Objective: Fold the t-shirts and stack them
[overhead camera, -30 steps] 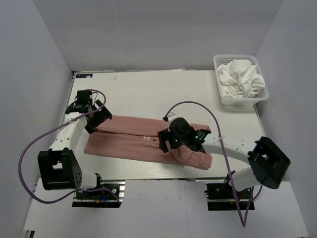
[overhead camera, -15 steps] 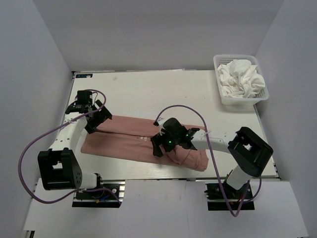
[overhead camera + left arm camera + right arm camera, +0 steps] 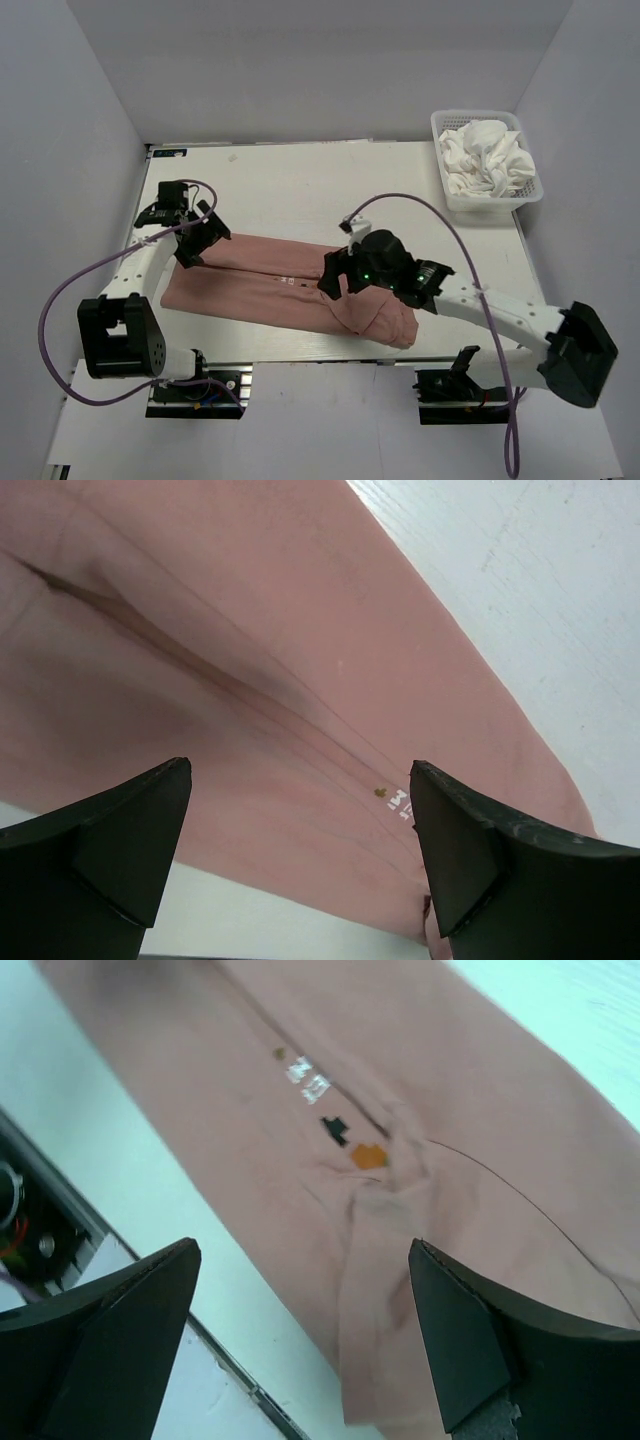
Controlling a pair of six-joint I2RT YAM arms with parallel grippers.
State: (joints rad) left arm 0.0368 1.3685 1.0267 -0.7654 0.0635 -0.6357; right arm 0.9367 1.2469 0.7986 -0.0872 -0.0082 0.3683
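Note:
The dusty pink t-shirt [image 3: 262,284] lies folded into a long band across the table, its right end bunched near the front edge. It fills the left wrist view [image 3: 230,680] and the right wrist view [image 3: 450,1160], where the small chest graphic [image 3: 350,1145] and white text show. My left gripper [image 3: 190,248] is open and empty over the shirt's left end. My right gripper [image 3: 335,280] is open and empty above the shirt's right part. White t-shirts [image 3: 485,157] lie crumpled in the basket.
A white mesh basket [image 3: 452,198] stands at the table's back right corner. The table's front edge [image 3: 300,355] runs just below the shirt. Purple cables loop from both arms.
My right arm has swung out to the right and its gripper has lifted and shifted slightly right over the shirt. The left gripper has barely moved. The shirt's right end stays bunched.

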